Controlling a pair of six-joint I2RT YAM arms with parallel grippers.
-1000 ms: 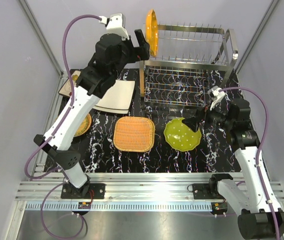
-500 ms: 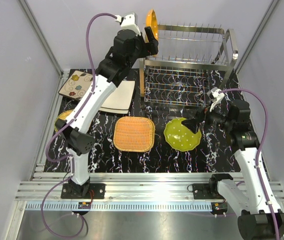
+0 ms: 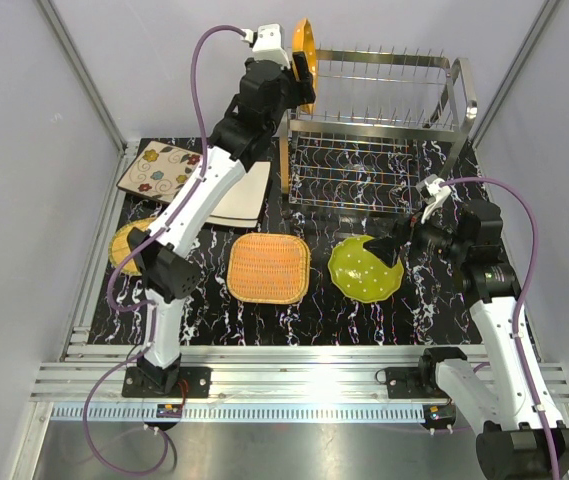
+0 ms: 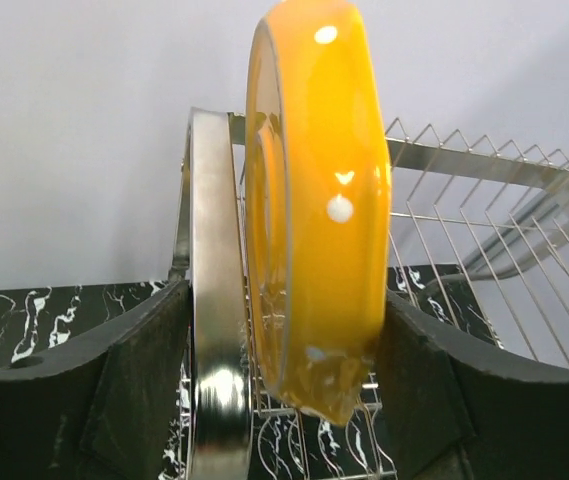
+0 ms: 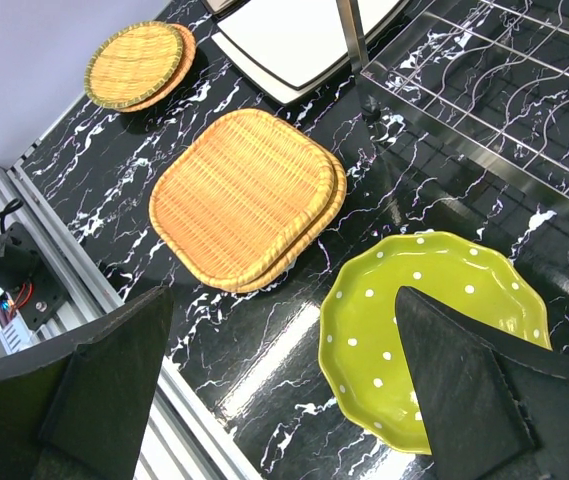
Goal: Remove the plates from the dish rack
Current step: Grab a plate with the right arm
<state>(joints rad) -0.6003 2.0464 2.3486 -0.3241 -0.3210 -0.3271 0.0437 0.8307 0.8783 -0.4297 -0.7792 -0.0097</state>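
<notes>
A glossy round orange plate (image 3: 305,52) (image 4: 324,200) stands on edge in the top tier at the left end of the steel-wire dish rack (image 3: 384,130) (image 4: 214,300). My left gripper (image 3: 300,78) (image 4: 284,300) is open, and its fingers straddle the plate's lower rim and the rack's flat end band. The right finger lies against the plate's back; the left finger sits just outside the band. My right gripper (image 3: 389,245) (image 5: 284,290) hangs open and empty over the table, at the far-right edge of a green dotted plate (image 3: 364,268) (image 5: 434,330).
Lying on the black marbled table are a rounded-square wicker plate (image 3: 269,267) (image 5: 244,195), a round wicker plate (image 3: 124,245) (image 5: 139,62), a square white plate (image 3: 239,195) (image 5: 304,40) and a beige floral square plate (image 3: 159,170). The rack's lower tier holds nothing.
My left arm has swung right and reached up to the rack's left end, bringing its jaws around the orange plate and narrowing them. The right arm has stayed still.
</notes>
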